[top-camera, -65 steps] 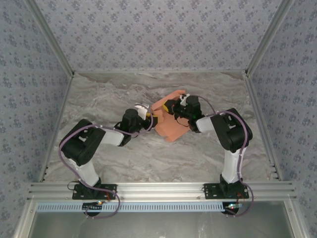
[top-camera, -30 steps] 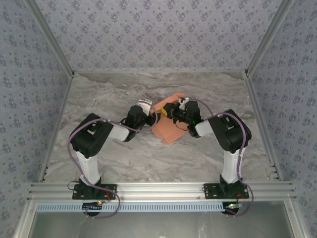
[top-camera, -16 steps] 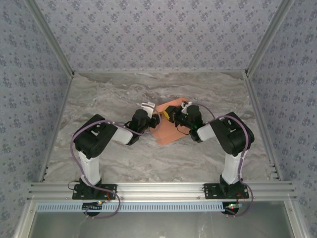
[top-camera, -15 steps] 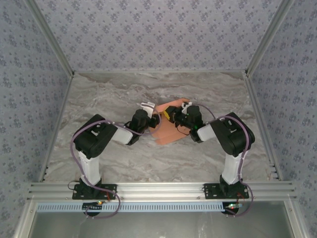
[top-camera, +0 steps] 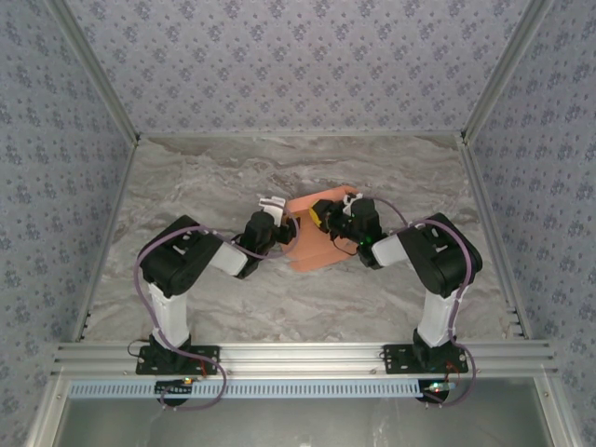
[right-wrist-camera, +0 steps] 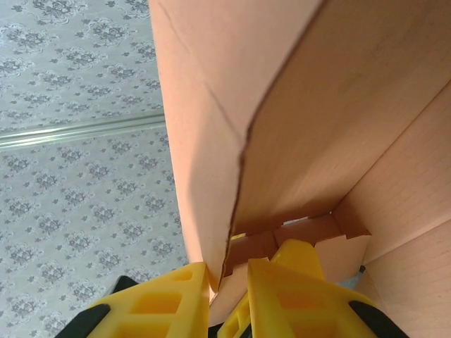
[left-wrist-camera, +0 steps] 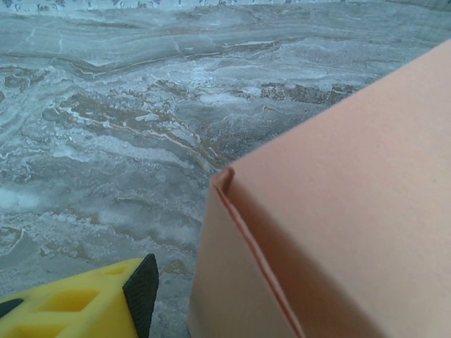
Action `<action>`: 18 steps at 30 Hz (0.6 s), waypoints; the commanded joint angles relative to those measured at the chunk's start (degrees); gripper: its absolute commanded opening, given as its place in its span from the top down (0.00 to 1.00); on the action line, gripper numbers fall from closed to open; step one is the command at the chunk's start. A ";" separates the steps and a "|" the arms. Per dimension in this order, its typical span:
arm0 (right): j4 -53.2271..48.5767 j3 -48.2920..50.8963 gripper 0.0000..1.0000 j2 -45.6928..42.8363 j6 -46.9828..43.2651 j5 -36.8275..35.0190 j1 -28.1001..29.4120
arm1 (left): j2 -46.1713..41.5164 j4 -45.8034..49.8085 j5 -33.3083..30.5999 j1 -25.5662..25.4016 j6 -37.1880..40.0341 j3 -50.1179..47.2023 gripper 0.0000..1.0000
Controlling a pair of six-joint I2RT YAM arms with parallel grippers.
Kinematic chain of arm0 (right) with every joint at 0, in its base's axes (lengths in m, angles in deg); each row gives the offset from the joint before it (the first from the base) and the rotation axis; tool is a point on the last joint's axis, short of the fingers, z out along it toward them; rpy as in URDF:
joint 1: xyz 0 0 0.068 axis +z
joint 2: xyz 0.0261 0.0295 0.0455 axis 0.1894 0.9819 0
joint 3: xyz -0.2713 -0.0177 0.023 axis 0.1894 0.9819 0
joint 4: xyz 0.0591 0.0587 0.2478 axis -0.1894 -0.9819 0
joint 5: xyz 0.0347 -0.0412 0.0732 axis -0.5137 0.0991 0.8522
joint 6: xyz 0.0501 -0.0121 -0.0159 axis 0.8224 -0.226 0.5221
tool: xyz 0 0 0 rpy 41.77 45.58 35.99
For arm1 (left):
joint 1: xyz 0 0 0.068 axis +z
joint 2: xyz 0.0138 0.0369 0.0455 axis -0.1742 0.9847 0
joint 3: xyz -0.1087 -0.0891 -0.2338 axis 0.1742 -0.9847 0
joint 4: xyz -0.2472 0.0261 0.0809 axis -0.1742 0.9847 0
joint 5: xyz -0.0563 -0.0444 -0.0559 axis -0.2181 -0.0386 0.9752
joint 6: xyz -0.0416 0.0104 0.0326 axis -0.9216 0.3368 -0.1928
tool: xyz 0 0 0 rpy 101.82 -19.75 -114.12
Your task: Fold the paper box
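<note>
The paper box (top-camera: 312, 250) is a salmon-orange cardboard shape, partly folded up, in the middle of the marble table between my two grippers. My left gripper (top-camera: 284, 223) is at its left side. In the left wrist view a folded corner of the box (left-wrist-camera: 338, 232) is close up, and one yellow finger with its black pad (left-wrist-camera: 141, 292) stands a small gap away from the box wall; the other finger is hidden. My right gripper (right-wrist-camera: 227, 271) is at the box's right side, its fingers slightly apart on either side of a wall edge (right-wrist-camera: 204, 141), open.
The marble table (top-camera: 186, 177) has bare room to the left, right and front of the box. Patterned walls and metal rails (top-camera: 298, 354) enclose the table on all sides.
The right jaws have parted a little round the box wall. The left arm has drawn in closer to the box's left side. The box has turned a little clockwise.
</note>
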 commanded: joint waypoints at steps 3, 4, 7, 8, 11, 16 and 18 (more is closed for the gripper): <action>-5.16 -1.60 0.78 -0.04 1.11 -2.92 0.73 | 0.88 -4.14 -2.42 -0.41 -1.60 -0.89 0.53; -5.39 -1.70 0.78 -0.10 1.30 -3.21 0.88 | 0.99 -4.08 -3.10 -0.53 -1.53 -0.70 0.57; -5.33 -1.59 0.78 -0.50 1.52 -3.70 1.12 | 1.10 -3.48 -4.71 -0.84 -1.26 0.12 0.67; -5.39 -1.40 0.78 -0.94 1.42 -3.83 1.23 | 1.06 -3.36 -5.00 -0.86 -1.08 0.29 0.69; -5.97 -0.39 0.77 -2.61 1.09 -4.38 1.37 | 1.34 -2.74 -5.25 -0.81 -0.59 1.07 0.73; -8.46 2.89 0.71 -7.40 -1.19 -5.20 1.19 | 1.76 -2.08 -5.45 -0.81 -0.04 1.63 0.76; -10.18 4.58 0.68 -10.41 -2.63 -5.22 1.07 | 1.70 -1.95 -5.00 -0.79 0.46 1.80 0.77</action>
